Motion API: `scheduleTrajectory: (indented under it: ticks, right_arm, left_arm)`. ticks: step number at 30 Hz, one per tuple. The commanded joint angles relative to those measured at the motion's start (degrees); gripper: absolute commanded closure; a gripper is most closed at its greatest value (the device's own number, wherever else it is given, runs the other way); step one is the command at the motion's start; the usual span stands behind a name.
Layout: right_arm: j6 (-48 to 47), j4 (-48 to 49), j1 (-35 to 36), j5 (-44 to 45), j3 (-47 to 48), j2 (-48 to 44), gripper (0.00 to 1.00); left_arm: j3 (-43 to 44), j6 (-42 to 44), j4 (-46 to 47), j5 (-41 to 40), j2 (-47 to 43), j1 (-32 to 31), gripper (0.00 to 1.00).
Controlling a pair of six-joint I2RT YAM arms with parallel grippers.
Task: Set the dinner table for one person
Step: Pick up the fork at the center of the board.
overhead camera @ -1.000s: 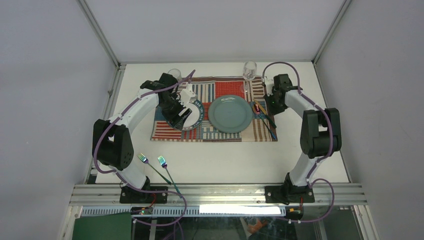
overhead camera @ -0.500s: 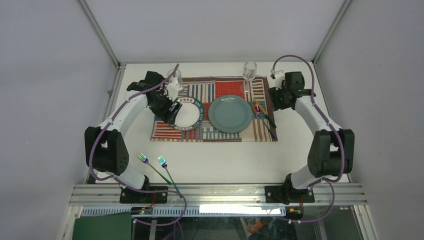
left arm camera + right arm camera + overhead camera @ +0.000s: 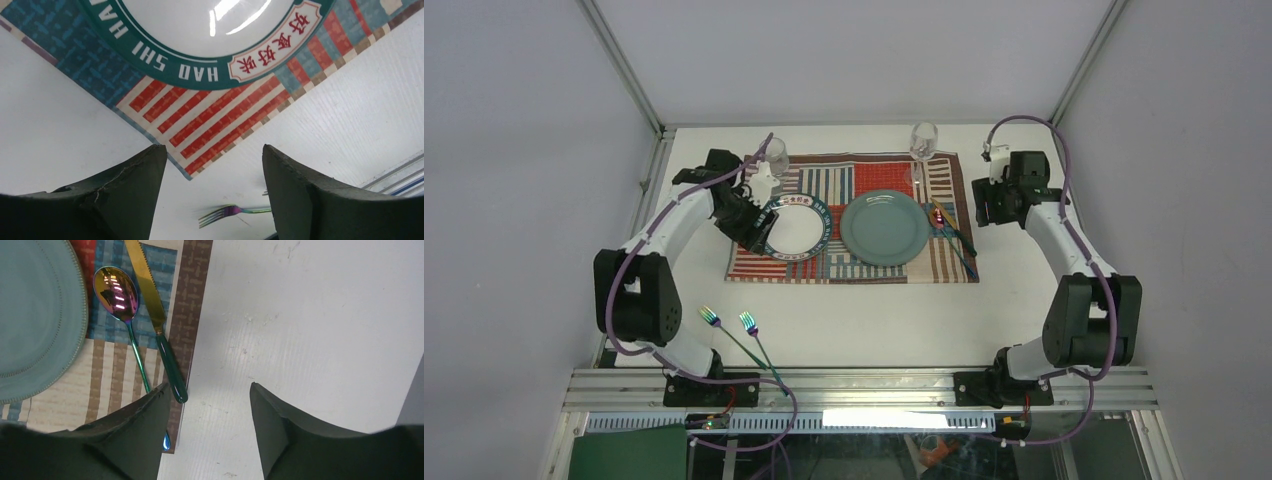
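**Dinner table (image 3: 874,320) partly laid, overhead and wrist views**

From my remote station, the dinner table fills the middle of the overhead frame. It is a large, flat, matte white rectangle edged with aluminium rails, the widest rail running along the lower edge where both arm bases are bolted. In the right wrist view its surface shows a fine grain and a few faint scuff marks.

A striped red, blue and white placemat (image 3: 854,262) lies above the centre of the frame. On it sit a grey-green plate (image 3: 885,228) and, to its left, a white plate with a green lettered rim (image 3: 796,228). To the right of the grey-green plate, an iridescent spoon (image 3: 120,295) and a gold-bladed knife with a green handle (image 3: 150,305) lie side by side on the mat. One wine glass (image 3: 923,140) stands at the mat's upper edge and a second (image 3: 776,152) at its upper left corner. Two iridescent forks (image 3: 724,335) rest on bare tabletop at lower left.

I see the left gripper (image 3: 214,150) at the left rim of the white plate, its jaws spread with nothing between them. The right gripper (image 3: 210,387) sits just right of the mat over bare tabletop, its jaws likewise apart and holding nothing.
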Motion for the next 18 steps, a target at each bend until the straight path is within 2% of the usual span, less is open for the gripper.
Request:
scheduleTrajectory:
  ticks: [1,13,18]
  right_arm:
    - [1.1,2.0,0.0,-1.0,-0.3,-1.1,0.38]
    - [0.7,1.5,-0.3,-3.4,-2.1,-2.2,0.38]
    - [-0.1,1.5,-0.3,-3.1,-2.5,-2.2,0.38]
  left_arm:
    - [3.9,0.8,1.5,3.4,3.3,-0.1,0.28]
    - [-4.1,3.1,-1.7,5.6,-2.9,0.8,0.29]
    - [-9.4,4.7,-5.6,4.0,-9.9,1.6,0.28]
